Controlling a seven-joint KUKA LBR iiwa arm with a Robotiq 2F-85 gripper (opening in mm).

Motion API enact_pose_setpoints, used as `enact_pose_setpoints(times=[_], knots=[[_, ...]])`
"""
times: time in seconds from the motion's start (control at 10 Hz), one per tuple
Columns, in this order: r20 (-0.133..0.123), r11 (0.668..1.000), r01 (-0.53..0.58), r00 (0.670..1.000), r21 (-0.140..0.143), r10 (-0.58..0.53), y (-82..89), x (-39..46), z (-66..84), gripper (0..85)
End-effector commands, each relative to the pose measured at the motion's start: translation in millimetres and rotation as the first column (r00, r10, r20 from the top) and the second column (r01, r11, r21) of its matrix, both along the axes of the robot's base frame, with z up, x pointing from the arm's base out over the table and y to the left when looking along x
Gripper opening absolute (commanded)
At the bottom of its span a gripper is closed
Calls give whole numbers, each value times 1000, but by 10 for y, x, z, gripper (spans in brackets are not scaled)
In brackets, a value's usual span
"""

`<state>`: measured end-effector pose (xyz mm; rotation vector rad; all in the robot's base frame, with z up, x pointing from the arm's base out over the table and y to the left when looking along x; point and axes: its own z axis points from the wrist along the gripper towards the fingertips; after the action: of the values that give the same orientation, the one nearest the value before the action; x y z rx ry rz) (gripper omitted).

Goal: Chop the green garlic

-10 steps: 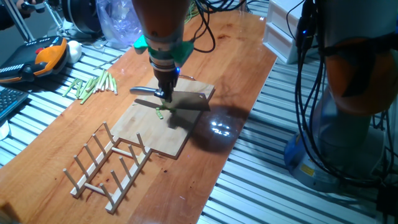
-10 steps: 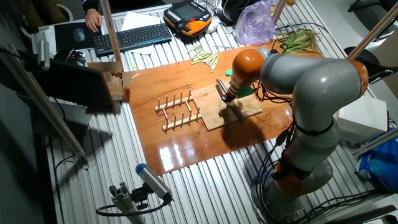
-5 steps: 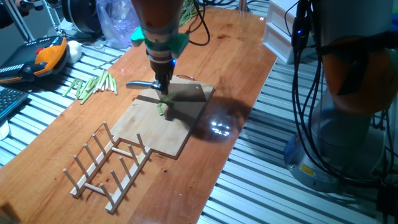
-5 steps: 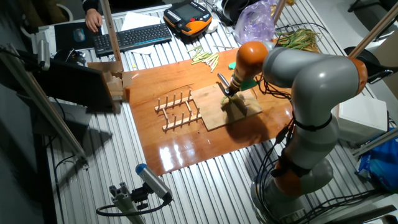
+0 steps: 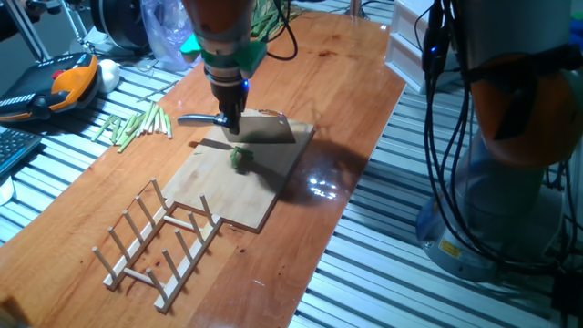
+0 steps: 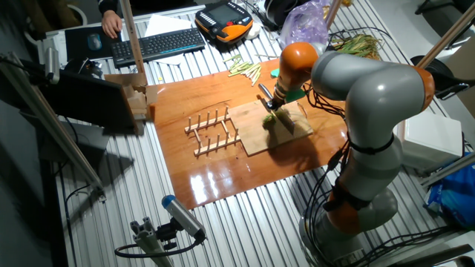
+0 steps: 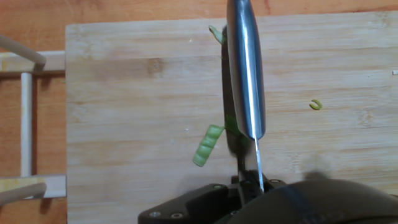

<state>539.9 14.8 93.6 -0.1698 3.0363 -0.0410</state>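
Observation:
My gripper (image 5: 228,120) is shut on the handle of a knife (image 5: 260,129) and holds it just above the far end of the wooden cutting board (image 5: 214,196). The green garlic (image 5: 240,159) lies as short bright-green bits on the board, just in front of the blade. In the hand view the knife (image 7: 245,68) shows spine-up, with a cut piece of green garlic (image 7: 207,145) to its left, partly under the blade. A tiny bit (image 7: 316,104) lies to the right. In the other fixed view the gripper (image 6: 270,101) stands over the green garlic (image 6: 269,119).
A wooden peg rack (image 5: 155,241) stands at the board's near end. A bundle of pale-green stalks (image 5: 137,123) lies to the left on the table. A leafy green bunch (image 6: 356,46) and a plastic bag (image 6: 304,22) lie at the far edge.
My gripper has moved with the knife up and to the far left along the board. The green bits now lie uncovered in front of the blade.

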Motion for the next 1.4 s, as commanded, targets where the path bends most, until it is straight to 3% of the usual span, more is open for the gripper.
enact_pose_setpoints(times=[0.0,0.4,0.7,1.0,1.3], knots=[[0,1000,0,1000,3,0,17,6,-18,0],[-14,1000,8,1000,12,-7,74,4,-33,0],[-12,1000,8,1000,15,-7,73,-78,-120,0],[-9,1000,0,1000,9,0,19,-71,-114,0],[-5,1000,-25,1000,7,25,-140,-46,-83,0]])
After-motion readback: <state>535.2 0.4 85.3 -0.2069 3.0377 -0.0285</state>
